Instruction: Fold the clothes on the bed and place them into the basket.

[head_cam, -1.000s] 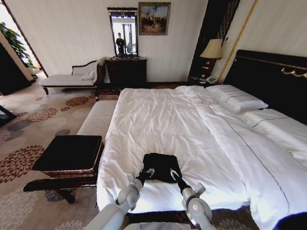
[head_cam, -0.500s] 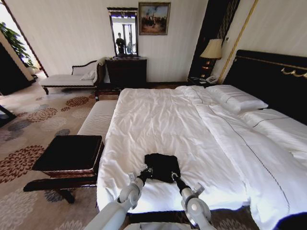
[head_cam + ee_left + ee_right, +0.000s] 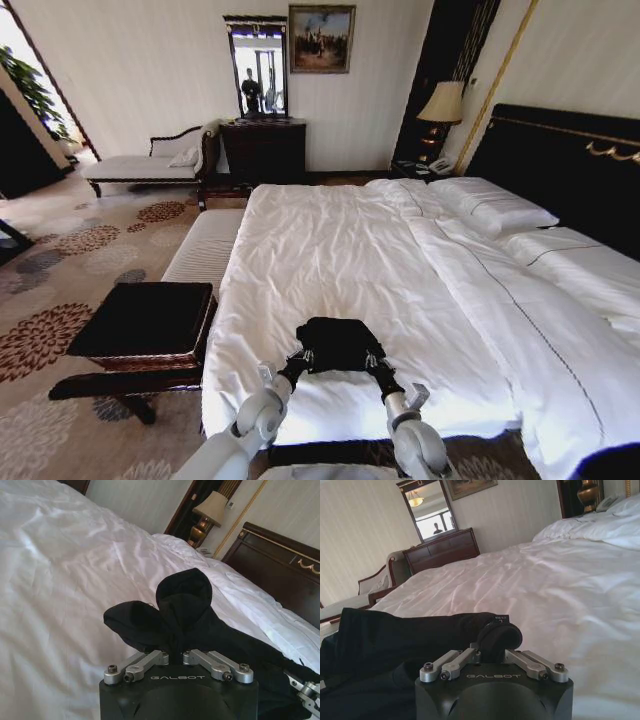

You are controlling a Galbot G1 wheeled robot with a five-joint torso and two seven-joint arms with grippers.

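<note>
The clothes, a black T-shirt (image 3: 338, 343), are being lifted off the white duvet of the bed (image 3: 340, 250) near its foot edge. My left gripper (image 3: 299, 358) is shut on the shirt's left side, and in the left wrist view (image 3: 175, 651) the black cloth (image 3: 182, 597) puffs up out of the closed fingers. My right gripper (image 3: 374, 361) is shut on the right side, and in the right wrist view (image 3: 492, 649) a roll of cloth (image 3: 395, 632) is pinched between its fingers. The brown woven basket (image 3: 150, 361) with a black inside stands to the left of the bed.
The basket rests on a dark wooden stand on patterned carpet (image 3: 50, 260). A pale striped bench (image 3: 205, 245) runs along the bed's left side. Pillows (image 3: 490, 205) and a dark headboard (image 3: 570, 160) are at the right. A dresser (image 3: 262, 150) and chaise (image 3: 150, 165) stand at the far wall.
Both grippers have closed on the shirt and moved up. The cloth between them went from bunched narrow to stretched wider, and it is being lifted off the duvet.
</note>
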